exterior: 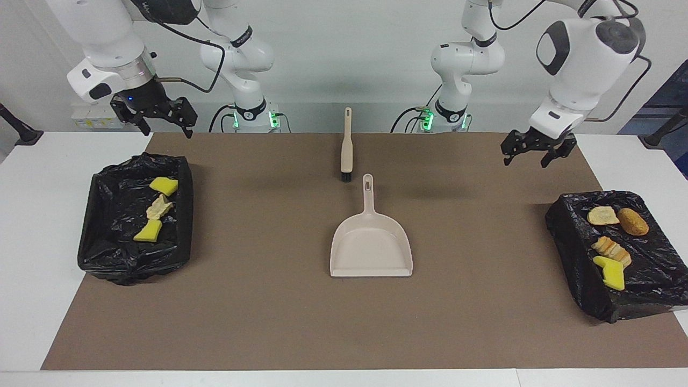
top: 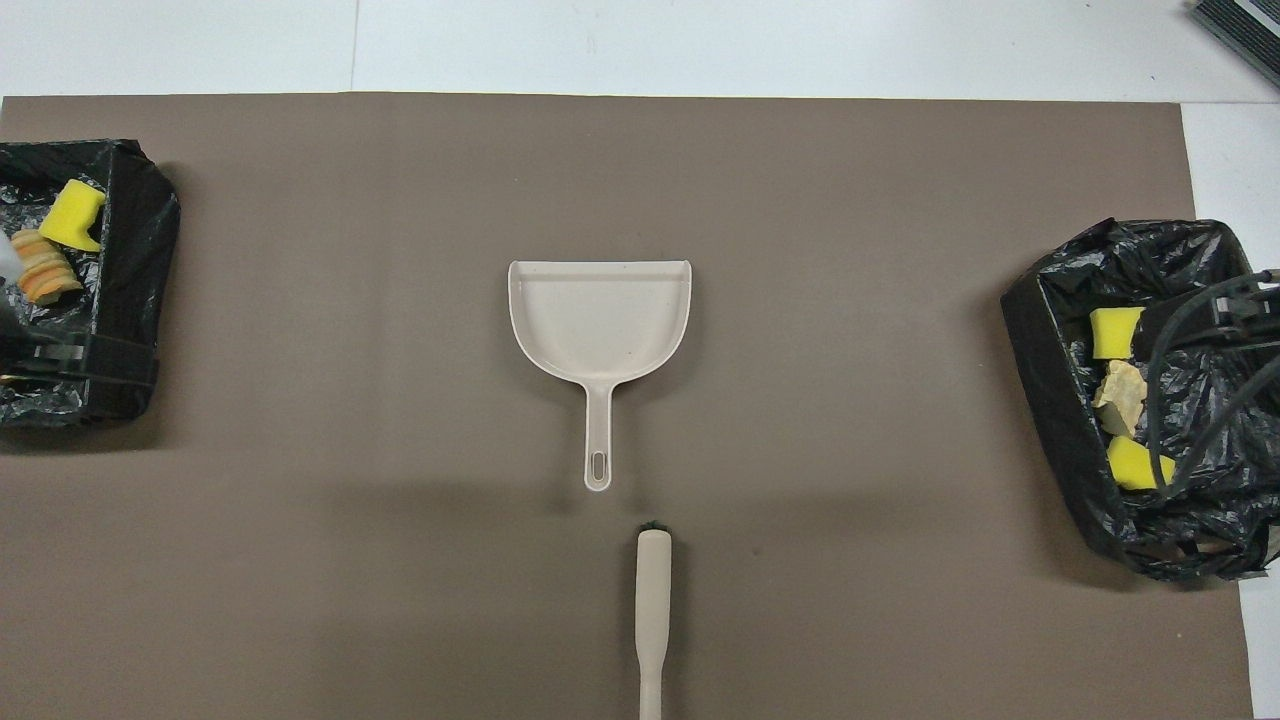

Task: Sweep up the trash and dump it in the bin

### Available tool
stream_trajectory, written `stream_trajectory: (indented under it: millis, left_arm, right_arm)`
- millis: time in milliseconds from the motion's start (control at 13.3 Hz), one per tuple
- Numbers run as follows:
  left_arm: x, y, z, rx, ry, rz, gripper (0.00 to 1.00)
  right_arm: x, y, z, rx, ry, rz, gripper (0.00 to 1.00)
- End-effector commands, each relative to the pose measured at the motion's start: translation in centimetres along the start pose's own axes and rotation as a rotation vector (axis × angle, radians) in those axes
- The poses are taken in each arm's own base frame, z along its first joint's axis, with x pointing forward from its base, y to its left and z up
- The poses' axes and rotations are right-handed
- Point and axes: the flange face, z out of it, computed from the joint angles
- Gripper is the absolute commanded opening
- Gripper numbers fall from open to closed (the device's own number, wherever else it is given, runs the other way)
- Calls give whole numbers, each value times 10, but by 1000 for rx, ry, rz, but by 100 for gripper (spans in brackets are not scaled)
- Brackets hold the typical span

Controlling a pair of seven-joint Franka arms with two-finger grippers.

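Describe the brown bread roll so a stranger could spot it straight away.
Find the black-lined bin at the left arm's end of the table. The roll lies in it, beside a pale flat bread slice. It alone is rounded, smooth and golden brown.

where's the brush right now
The brush lies on the brown mat mid-table, nearer to the robots than the dustpan, its bristles just short of the dustpan's handle tip; neither gripper is near it.
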Motion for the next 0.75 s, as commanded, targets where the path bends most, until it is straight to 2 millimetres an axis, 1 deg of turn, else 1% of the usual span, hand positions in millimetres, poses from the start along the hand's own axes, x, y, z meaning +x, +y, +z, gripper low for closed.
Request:
stream_trajectory:
  millis: [0, 151, 226, 301, 452, 602, 678]
  left_arm:
    - [19, -11, -16, -3, -47, 3, 100]
    - [16, -5, -20, -13, -45, 15, 100]
    - [11, -4, -19, -15, -46, 15, 100]
    - [9, -2, -19, -15, -46, 18, 100]
    - [8, -4, -18, -15, -49, 10, 100]
    - [10, 1, -19, -14, -43, 23, 100]
    - [9, 0, -19, -14, -43, 21, 100]
  right_arm:
    - [3, -1, -3, 17, 7, -6, 100]
    - [-3, -4, 2, 16, -3, -2, 100]
    - [0, -6, 5, 16, 22, -11, 100]
    - [0, -6, 2, 15, 40, -10, 100]
    - [1, -5, 1, 10, 48, -16, 100]
    - [5, -4, 1, 3, 68, -7, 100]
    - [4, -2, 1, 14, 62, -7, 100]
